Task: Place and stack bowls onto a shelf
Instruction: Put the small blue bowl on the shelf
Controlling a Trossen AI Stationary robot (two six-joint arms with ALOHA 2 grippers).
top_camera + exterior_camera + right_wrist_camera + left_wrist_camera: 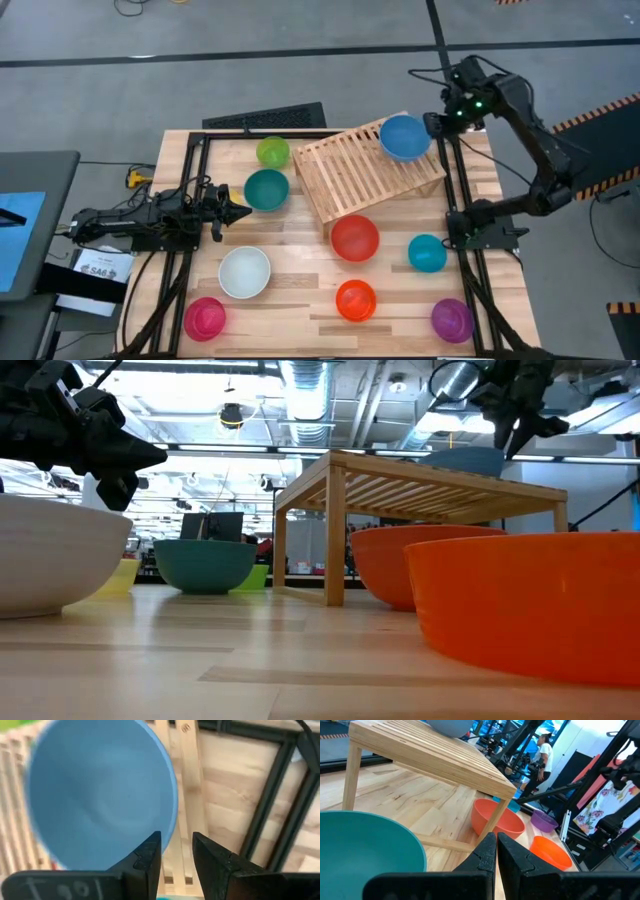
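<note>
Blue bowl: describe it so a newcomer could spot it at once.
Find the slatted wooden shelf at the far middle of the table. The blue bowl sits on top of its far right corner, just beside the right pincer. It is the only bowl on the shelf; all others rest on the tabletop.

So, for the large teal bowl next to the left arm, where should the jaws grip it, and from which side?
Grip the rim of the large teal bowl, on the side facing the left gripper. The bowl stands upright with its mouth open, so one jaw can go inside the wall and one outside. That near edge has a yellow bowl close by; the green bowl and the shelf crowd the far sides.
</note>
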